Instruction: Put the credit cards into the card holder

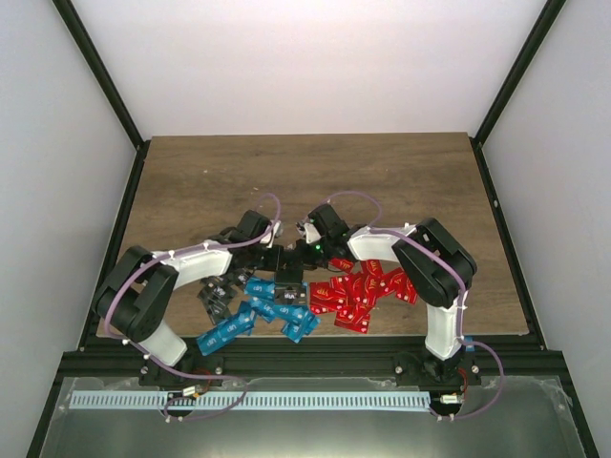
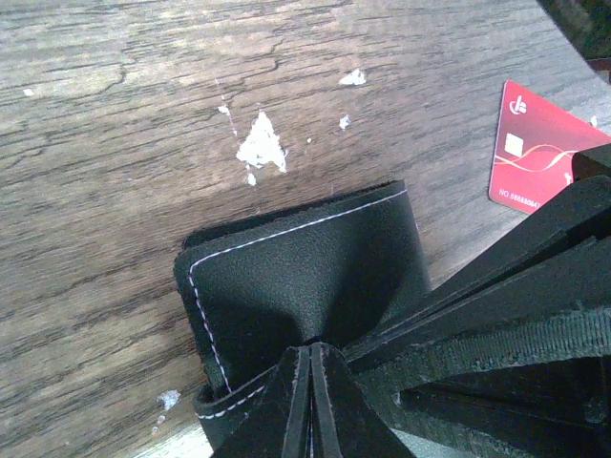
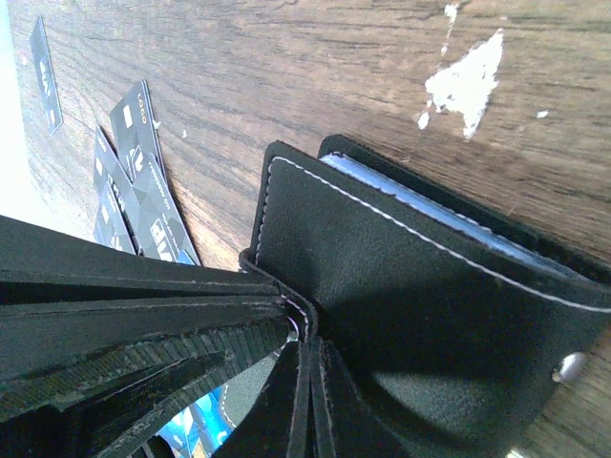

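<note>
Left gripper (image 2: 310,355) and right gripper (image 3: 304,336) both pinched shut on holder (image 2: 305,272) edges. I'd spread it gently, pin one side flat, then fetch red card (image 2: 533,148).

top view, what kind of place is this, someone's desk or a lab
Probably a robot lab test cell, not a desk: the wood-grain table is boxed in by plain white walls and a black frame, with a left arm and right arm bolted at its near edge.
</note>
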### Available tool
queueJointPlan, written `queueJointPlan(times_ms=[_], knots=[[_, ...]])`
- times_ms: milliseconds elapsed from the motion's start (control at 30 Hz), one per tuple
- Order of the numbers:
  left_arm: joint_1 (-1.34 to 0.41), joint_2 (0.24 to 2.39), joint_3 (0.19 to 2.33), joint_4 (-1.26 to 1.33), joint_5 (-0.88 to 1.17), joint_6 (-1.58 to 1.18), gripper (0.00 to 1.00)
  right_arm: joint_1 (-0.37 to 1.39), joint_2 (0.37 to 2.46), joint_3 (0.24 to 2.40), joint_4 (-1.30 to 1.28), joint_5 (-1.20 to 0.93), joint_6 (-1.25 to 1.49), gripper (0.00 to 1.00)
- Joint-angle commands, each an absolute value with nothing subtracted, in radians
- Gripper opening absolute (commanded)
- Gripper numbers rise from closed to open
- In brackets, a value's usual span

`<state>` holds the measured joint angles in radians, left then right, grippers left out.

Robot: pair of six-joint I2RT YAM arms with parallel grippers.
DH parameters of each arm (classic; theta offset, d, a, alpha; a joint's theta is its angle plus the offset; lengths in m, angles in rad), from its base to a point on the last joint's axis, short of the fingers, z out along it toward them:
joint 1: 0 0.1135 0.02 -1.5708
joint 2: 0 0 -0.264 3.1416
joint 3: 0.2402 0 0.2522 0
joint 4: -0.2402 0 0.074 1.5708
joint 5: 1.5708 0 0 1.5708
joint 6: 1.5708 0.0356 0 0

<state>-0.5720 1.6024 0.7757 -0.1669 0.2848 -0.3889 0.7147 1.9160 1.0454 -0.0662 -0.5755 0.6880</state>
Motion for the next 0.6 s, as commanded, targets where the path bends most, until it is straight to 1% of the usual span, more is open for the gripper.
queueJointPlan(times_ms=[0,300,567], knots=[[-0.609,1.591,0.752,-0.211,0.278,-0.388,0.04,0.726,1.934,1.005,-0.174,-0.557,0.693,0.01],[-0.684,1.64,0.735,-0.281,0.18,-0.41,0.04,0.728,1.938,0.999,-0.166,-0.559,0.698,0.01],[-0.753,1.673,0.656,-0.276,0.135,-0.493,0.04,0.73,1.941,0.984,-0.15,-0.561,0.71,0.01]])
